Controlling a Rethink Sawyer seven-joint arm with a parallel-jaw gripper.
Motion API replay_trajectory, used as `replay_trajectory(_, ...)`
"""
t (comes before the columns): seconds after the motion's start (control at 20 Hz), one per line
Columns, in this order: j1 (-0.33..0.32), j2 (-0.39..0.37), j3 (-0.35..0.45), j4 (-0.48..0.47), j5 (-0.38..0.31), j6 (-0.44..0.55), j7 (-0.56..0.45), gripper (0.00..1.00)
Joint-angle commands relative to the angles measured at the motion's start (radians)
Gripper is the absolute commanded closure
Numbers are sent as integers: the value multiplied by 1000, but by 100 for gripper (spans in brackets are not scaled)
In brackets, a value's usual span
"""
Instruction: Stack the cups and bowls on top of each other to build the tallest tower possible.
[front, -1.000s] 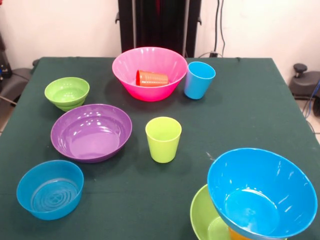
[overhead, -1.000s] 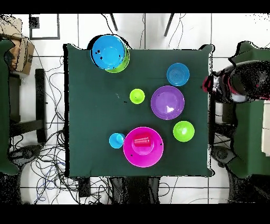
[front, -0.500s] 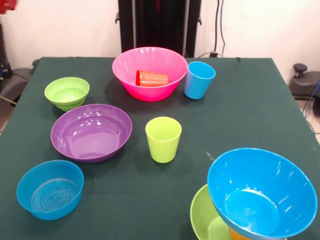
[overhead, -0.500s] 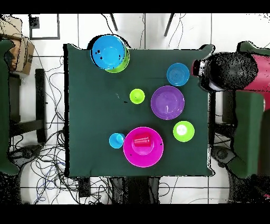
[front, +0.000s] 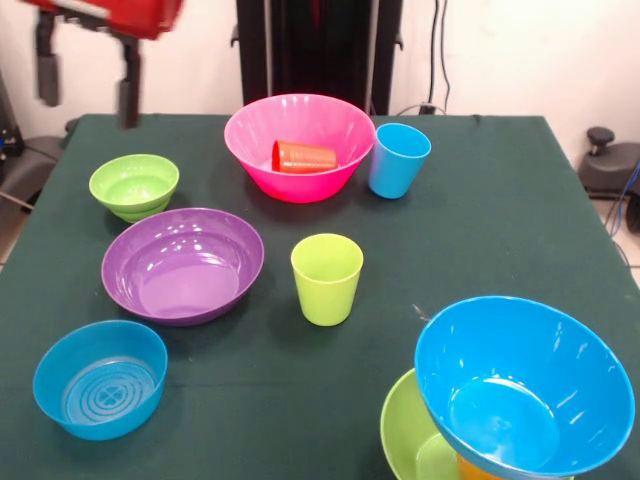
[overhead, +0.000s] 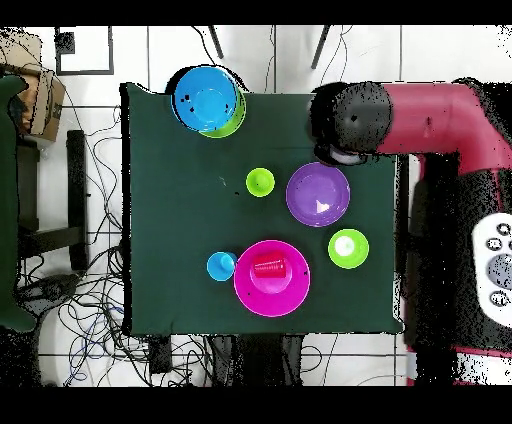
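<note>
The gripper (front: 83, 75) hangs high above the small blue bowl (front: 134, 185), its two fingers apart and holding nothing. The tower (front: 510, 400) sits far from that bowl, at the table's (front: 500, 220) near corner: a blue bowl on a green bowl.

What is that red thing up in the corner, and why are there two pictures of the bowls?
That is a robot arm. Its gripper, a two-fingered hand, hangs open and empty. One picture looks across the green-clothed table; the other looks straight down. On the table: a large pink plastic bowl with a red plastic cup lying inside, a light blue cup, a lime green cup, a purple bowl, a small green bowl, a small blue bowl, and a pile topped by a big blue bowl.
</note>
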Motion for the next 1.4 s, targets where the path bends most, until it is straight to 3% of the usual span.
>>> replay_trajectory(0.05,94,23,-139,-42,-13,165,253,0)
replay_trajectory(0.55,155,59,-189,-122,13,206,303,0)
replay_trajectory(0.9,185,142,-255,-134,73,112,492,0)
replay_trajectory(1.15,212,176,-284,-163,50,70,475,0)
replay_trajectory(1.4,266,194,-327,-163,55,40,569,0)
